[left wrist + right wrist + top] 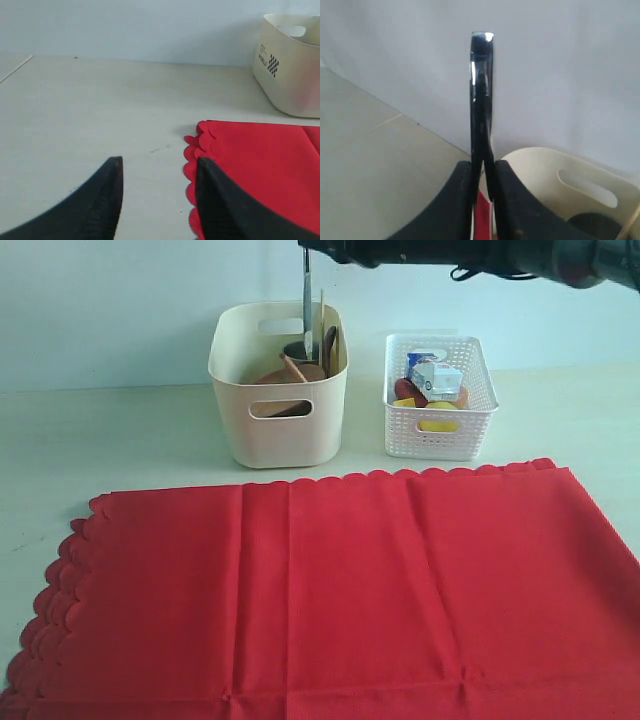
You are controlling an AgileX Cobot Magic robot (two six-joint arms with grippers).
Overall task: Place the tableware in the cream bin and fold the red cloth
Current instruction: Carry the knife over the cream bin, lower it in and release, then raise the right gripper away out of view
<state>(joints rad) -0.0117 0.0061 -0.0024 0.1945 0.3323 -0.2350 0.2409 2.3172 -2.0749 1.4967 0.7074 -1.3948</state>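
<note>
The silver knife (308, 310) hangs upright, blade down, over the cream bin (280, 430), and my right gripper (306, 250) is shut partway down it. In the right wrist view the knife (481, 100) runs out from between the closed fingers of that gripper (482, 167), with the bin's rim (560, 170) behind. Inside the bin lie the brown wooden plate (285, 375) and the chopsticks (322, 325). The red cloth (330, 590) lies spread flat in front. My left gripper (157, 162) is open and empty, well above the table at the cloth's scalloped edge (260, 160).
A white lattice basket (440, 435) with a milk carton (435, 375) and other food stands right of the bin. The bin (290, 75) also shows in the left wrist view. Bare table (110, 440) lies left of the bin.
</note>
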